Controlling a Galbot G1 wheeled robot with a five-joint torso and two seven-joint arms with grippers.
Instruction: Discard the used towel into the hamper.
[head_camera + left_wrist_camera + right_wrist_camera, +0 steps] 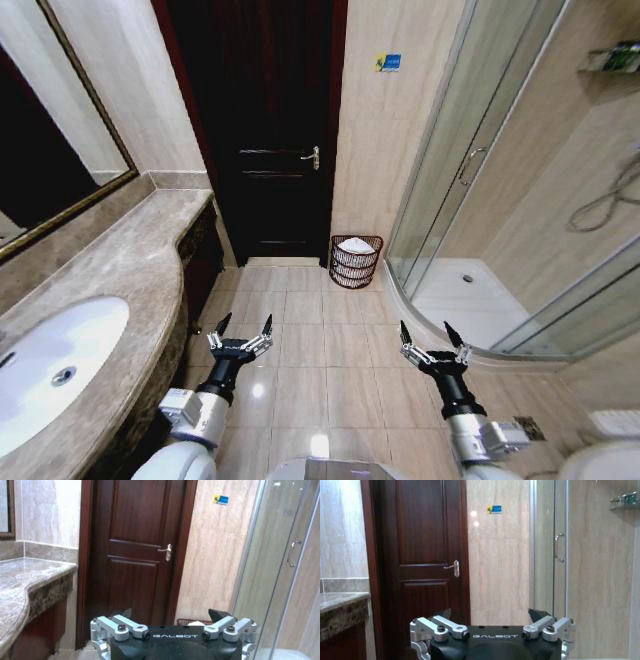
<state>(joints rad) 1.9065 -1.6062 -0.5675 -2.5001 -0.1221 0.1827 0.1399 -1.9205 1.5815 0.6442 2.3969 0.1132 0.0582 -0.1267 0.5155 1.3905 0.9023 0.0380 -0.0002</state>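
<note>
The left pincer (241,331) is held high over the tiled floor (320,350), its fingers spread wide and nothing gripped; the right pincer (432,337) is held level with it, well apart, likewise wide and empty. Between and ahead of them a bare stretch of beige floor is seen, running to the dark door (265,120) in the far wall. The hamper (355,260) is found on the floor against that wall, just beside the door's right edge and near the shower's corner, with a white towel (356,246) lying in its top; in the left wrist view only its rim (192,622) is glimpsed above the pincer body. To the left, the room is bounded by a marble desk (130,260) with a curved front edge, in which a white sink (50,360) is set, and by a framed mirror (50,150) on the wall above it. To the right, the floor is closed off by the curved glass shower enclosure (470,180) and its raised white tray (470,300). The open lane toward the hamper is narrowed by the desk's edge on one side and the tray's rim on the other.
</note>
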